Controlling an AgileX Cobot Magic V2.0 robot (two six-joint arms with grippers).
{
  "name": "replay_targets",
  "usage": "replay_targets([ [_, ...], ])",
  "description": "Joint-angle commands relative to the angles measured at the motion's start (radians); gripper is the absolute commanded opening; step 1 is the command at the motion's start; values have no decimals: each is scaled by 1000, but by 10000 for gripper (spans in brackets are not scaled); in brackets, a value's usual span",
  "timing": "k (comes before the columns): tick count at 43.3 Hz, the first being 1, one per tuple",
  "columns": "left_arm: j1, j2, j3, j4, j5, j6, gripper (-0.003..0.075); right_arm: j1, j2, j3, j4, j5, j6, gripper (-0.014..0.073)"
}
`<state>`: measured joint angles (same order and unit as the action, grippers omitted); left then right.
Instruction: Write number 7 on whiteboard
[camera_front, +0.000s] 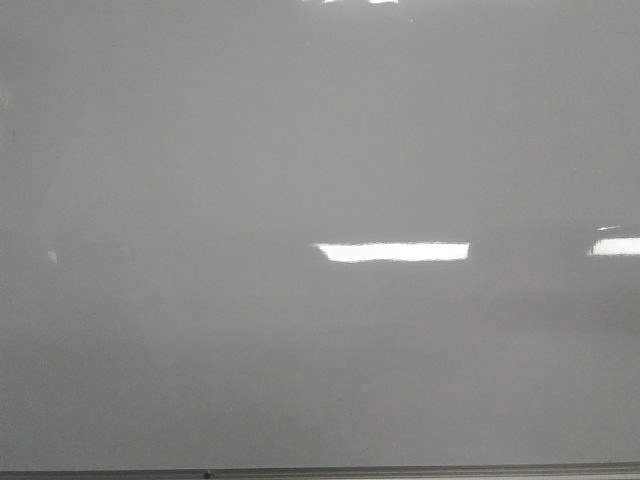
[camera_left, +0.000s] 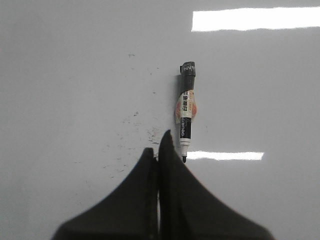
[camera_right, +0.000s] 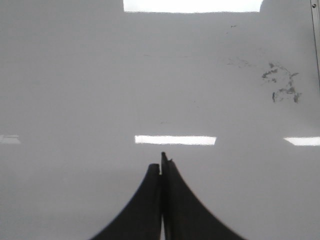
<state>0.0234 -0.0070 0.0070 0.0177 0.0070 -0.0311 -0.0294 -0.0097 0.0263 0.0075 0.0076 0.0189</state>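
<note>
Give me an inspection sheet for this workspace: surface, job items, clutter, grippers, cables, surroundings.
Surface: whiteboard glossy pale grey, bright light reflections, thin metal edge at the bottom of the front view.
Job's things: marker lies uncapped on the board, just beyond the left gripper; no number 7 seen.
Clutter: dark smudges and faint specks of old ink on the board.
Grippers: left gripper shut, holding nothing; right gripper shut, holding nothing.
Cables: nothing seen.
Surroundings: nothing seen beyond the board.
</note>
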Motion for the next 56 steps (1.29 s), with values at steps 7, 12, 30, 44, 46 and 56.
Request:
replay_targets([
  [7, 2, -13, 13, -6, -83, -8, -21, -7, -19, -2, -8, -86, -2, -68],
  [12, 2, -13, 13, -6, -83, -8, -21, -7, -19, -2, -8, -86, -2, -68],
  [30, 2, -13, 13, -6, -83, -8, -21, -7, -19, -2, -8, -86, -2, -68],
  [44, -1, -13, -8, -6, -165, -8, -21, -7, -19, -31, -8, -146, -2, -68],
  [46, -1, -13, -32, -6, -170, -8, -21, -7, -19, -59, -8, -129, -2, -68],
  [56, -1, 5, -244, 3, -71, -8, -21, -7, -7, -277, -8, 78, -2, -68],
])
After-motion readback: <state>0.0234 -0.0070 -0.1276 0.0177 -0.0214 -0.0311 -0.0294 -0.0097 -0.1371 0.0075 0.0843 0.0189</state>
